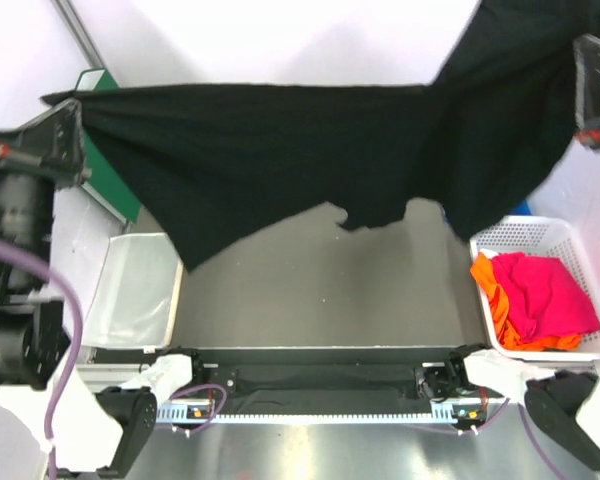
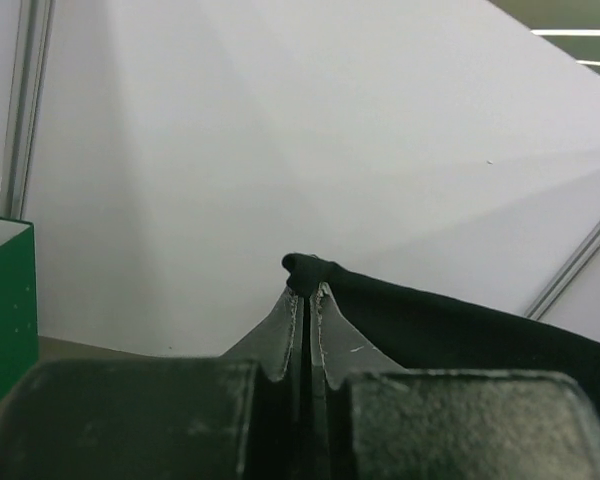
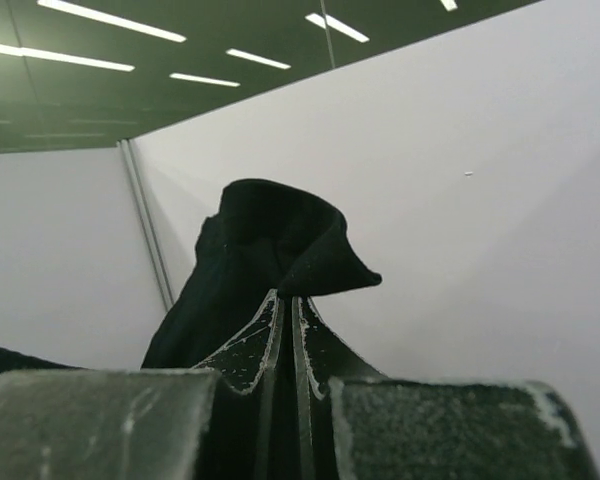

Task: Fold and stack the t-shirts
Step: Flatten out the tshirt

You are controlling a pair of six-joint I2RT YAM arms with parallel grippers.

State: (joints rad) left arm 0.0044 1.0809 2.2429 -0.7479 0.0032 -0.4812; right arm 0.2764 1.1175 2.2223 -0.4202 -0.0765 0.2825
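From above, you see the black t-shirt [image 1: 280, 160] stretched in the air over the table [image 1: 330, 290], from 9 to 2 o'clock; a pink t-shirt [image 1: 545, 295] and an orange t-shirt [image 1: 483, 277] lie in the basket [image 1: 540, 230] at 4 o'clock. Your left wrist view shows the left hand [image 2: 307, 295] clenched on its corner; the right wrist view, the right hand [image 3: 286, 300] pinching a bunched fold.

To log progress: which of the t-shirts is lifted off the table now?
The black t-shirt, stretched in the air between the left hand and right hand; the pink t-shirt and orange t-shirt lie in the white basket.
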